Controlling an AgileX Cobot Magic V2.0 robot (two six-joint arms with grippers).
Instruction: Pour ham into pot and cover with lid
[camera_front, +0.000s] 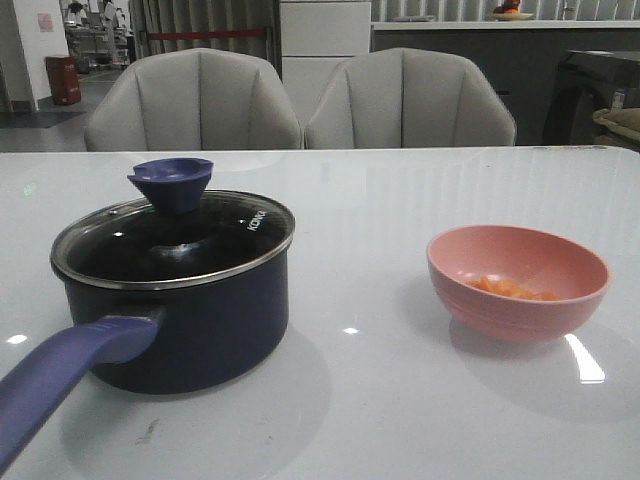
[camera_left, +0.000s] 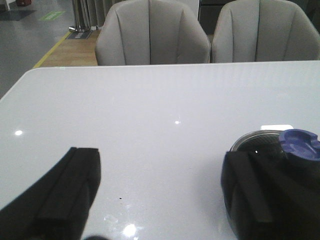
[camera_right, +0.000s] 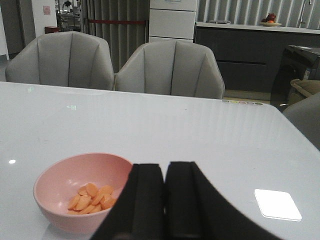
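The dark navy pot (camera_front: 190, 320) stands at the left of the table with its purple-blue handle (camera_front: 60, 385) toward the front. The glass lid (camera_front: 175, 240) with its blue knob (camera_front: 172, 182) sits on it. The lid also shows in the left wrist view (camera_left: 260, 142). The ham (camera_front: 510, 289) lies in a pink bowl (camera_front: 517, 280) at the right; the ham (camera_right: 92, 197) and the bowl (camera_right: 75, 192) also show in the right wrist view. My left gripper (camera_left: 160, 185) is open and empty, left of the pot. My right gripper (camera_right: 165, 172) is shut and empty, right of the bowl. Neither arm shows in the front view.
Two grey chairs (camera_front: 300, 100) stand behind the white table (camera_front: 380, 200). A dark counter (camera_front: 470, 60) lies beyond them.
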